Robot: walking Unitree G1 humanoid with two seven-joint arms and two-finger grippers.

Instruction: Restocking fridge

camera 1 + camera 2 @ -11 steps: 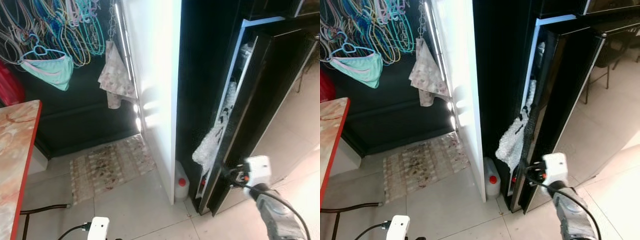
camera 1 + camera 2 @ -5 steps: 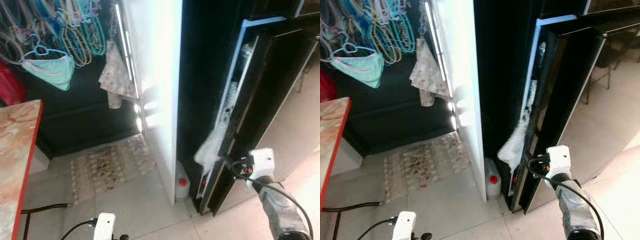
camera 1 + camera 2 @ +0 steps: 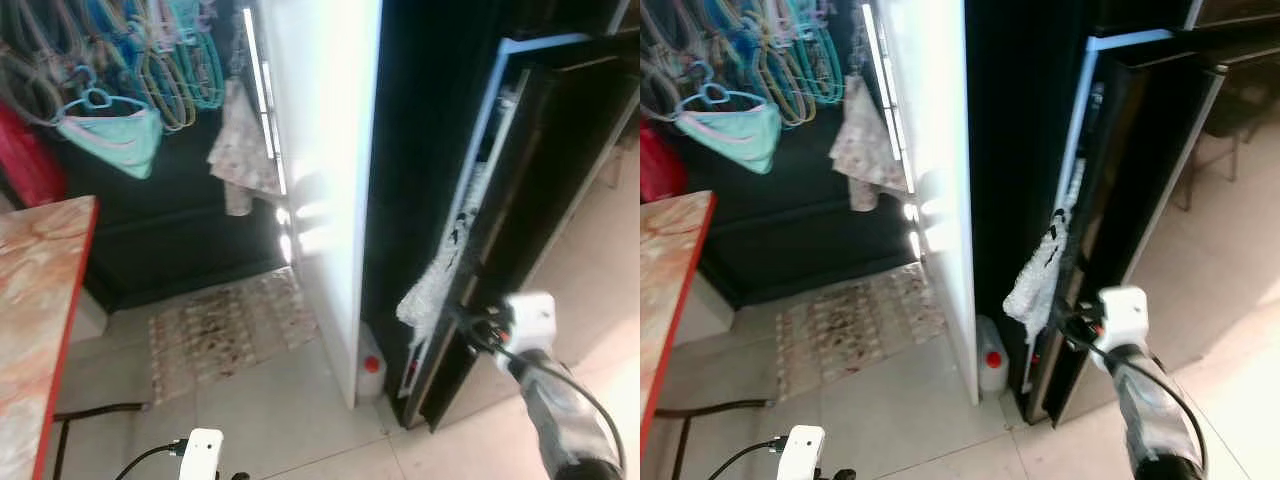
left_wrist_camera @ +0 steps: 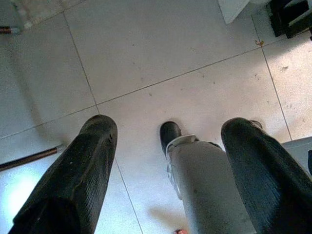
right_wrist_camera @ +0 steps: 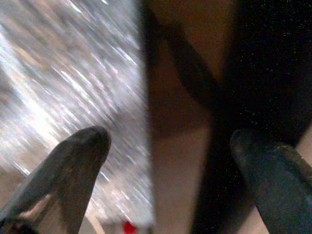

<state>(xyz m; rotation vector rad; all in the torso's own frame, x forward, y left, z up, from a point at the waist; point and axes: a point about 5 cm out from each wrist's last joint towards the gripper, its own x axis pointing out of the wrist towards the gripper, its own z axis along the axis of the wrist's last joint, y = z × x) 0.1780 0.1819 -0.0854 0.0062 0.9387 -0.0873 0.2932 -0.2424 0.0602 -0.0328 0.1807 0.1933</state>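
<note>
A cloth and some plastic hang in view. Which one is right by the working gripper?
The silvery-white textured plastic hanging off the black fridge door's edge, just above the right gripper. The patterned cloth hangs far off beside the hangers.

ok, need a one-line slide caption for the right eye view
Right gripper reaches for the edge of the dark fridge door, where crumpled plastic hangs above a white jug on the floor.

Two grippers are counted: the right gripper, with fingers spread, and the left gripper, likewise spread. Just ahead of the right gripper one dark fridge door and one crinkled plastic bag are seen; below it, one red-capped jug. One patterned rug is counted well off to its left.
</note>
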